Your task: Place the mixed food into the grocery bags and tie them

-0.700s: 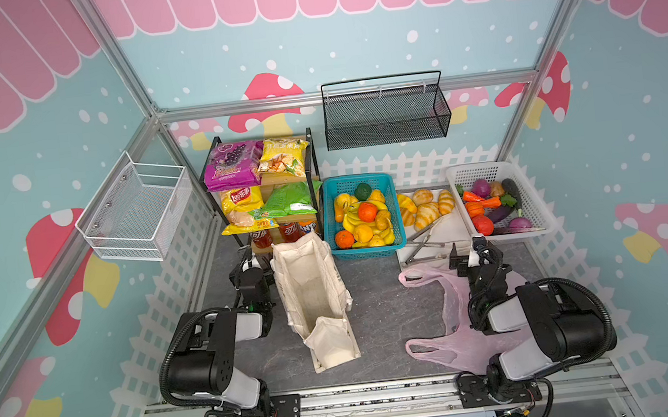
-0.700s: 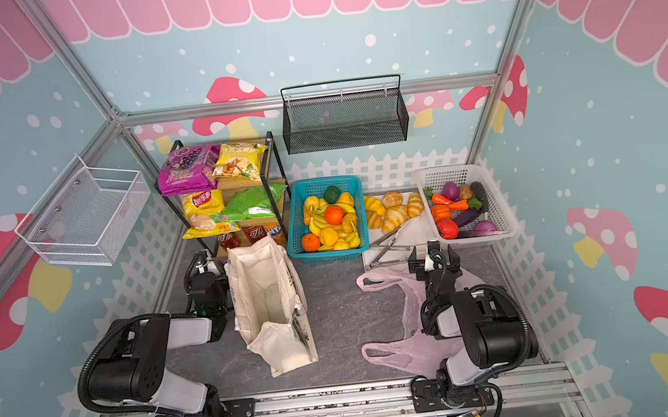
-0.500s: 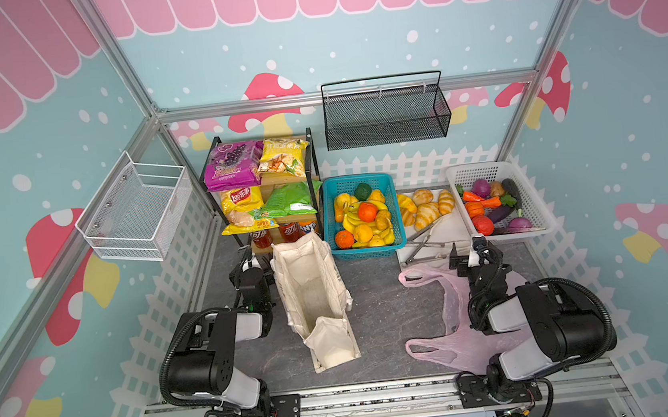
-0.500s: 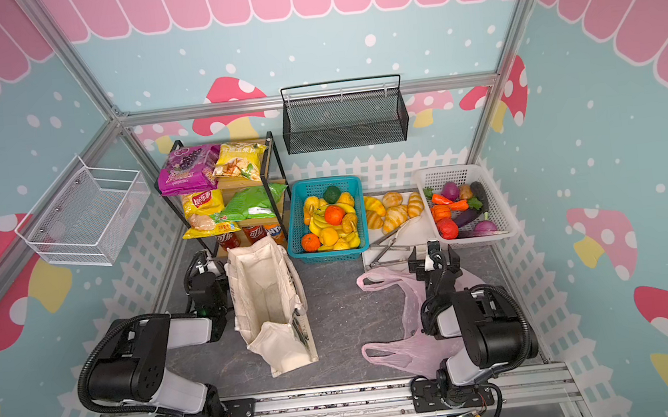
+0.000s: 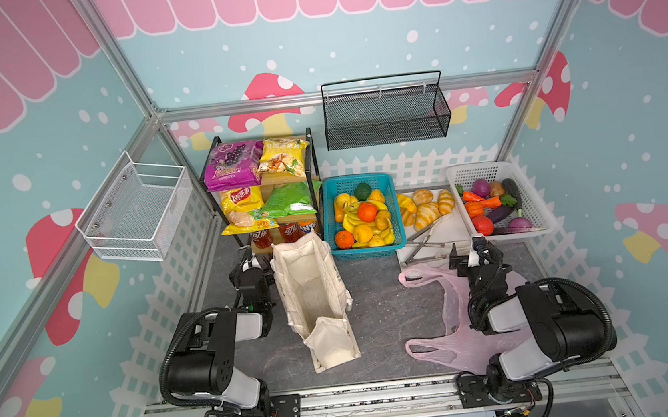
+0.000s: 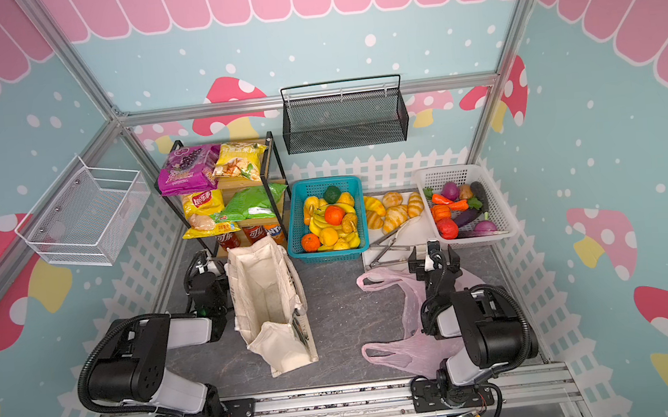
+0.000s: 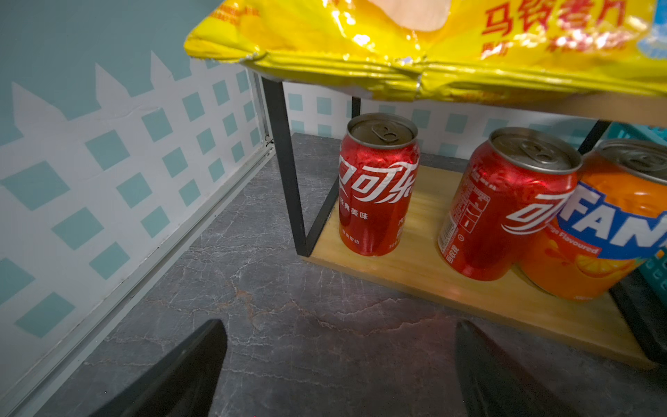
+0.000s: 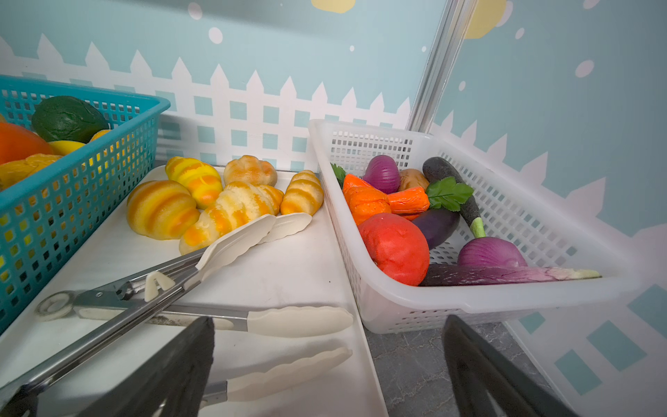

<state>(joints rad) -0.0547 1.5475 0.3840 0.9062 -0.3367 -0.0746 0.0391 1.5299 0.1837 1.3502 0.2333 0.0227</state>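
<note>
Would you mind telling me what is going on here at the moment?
Grocery bagging is about to begin; nothing is held. The left gripper is open beside the cream canvas tote, facing red soda cans. The right gripper is open by the thin pink plastic bag, facing the white plastic basket of toy vegetables.

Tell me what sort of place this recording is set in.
Probably a mock grocery stall built inside a robot test cell. It has a stocked snack rack, a blue basket of toy fruit, a white basket of toy vegetables, and cartoon mushroom-and-fence walls.
</note>
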